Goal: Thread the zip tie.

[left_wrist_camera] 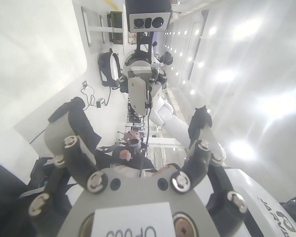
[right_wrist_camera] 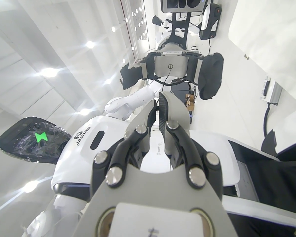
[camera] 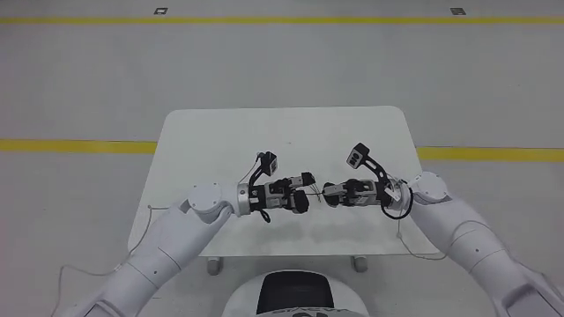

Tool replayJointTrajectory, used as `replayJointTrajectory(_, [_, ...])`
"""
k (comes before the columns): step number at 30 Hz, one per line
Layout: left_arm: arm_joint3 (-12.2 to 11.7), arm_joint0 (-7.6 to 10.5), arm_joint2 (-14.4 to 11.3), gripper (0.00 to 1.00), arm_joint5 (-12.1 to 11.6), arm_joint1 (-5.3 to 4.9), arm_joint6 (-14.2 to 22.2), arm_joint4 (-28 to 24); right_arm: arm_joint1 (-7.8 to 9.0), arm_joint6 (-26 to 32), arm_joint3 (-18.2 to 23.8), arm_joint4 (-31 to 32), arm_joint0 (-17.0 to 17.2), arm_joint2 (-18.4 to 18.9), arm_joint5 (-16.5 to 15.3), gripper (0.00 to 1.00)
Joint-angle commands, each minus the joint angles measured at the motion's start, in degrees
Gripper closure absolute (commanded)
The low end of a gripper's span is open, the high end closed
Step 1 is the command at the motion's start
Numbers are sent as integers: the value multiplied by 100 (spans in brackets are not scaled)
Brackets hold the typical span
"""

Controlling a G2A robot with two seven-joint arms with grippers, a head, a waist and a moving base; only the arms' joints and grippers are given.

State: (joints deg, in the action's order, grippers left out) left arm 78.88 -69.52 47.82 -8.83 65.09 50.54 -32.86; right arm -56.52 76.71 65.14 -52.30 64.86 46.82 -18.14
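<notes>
Over the white round-cornered table [camera: 264, 132], toward its 6 o'clock edge, threading wants my white jointed left arm [camera: 189, 220] and its twin, my right arm [camera: 454, 220], level and on one line. I judge it best to hold the right one fixed and let the left do the fine work. My left pincer [left_wrist_camera: 138, 109], grey metal with black-wrapped fingers, is spread wide and grips nothing. It should close only when the free end lies squarely between the pads, since an off-centre pinch would likely bend the strip aside. My right pincer [right_wrist_camera: 160, 102] has its ribbed black pads pressed together, clamped, as far as I can tell, on the thin black plastic zip tie [camera: 316, 195]. The tie sits in the gap between the two pincers. I cannot make out its head, nor whether the tail is through.

Seen from above, my left arm comes in from 8 o'clock with its pincer pointing to 3 o'clock. My right arm comes from 4 o'clock, pointing to 9 o'clock. The two face tip to tip, just apart.
</notes>
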Motion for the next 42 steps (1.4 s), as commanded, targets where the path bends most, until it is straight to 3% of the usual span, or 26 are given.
replayJointTrajectory(1, [35,-8,-10,0,35,0,-76,24,-9,-15,23,38,16,30,4,100])
replayJointTrajectory(18, [52,-68,40,0,-34,-38,88,-121,-84,-45,43,180,148,288,-3,100])
replayJointTrajectory(42, [-20,18,-80,0,-30,-22,152,-180,-175,59,102,397,278,539,106,100])
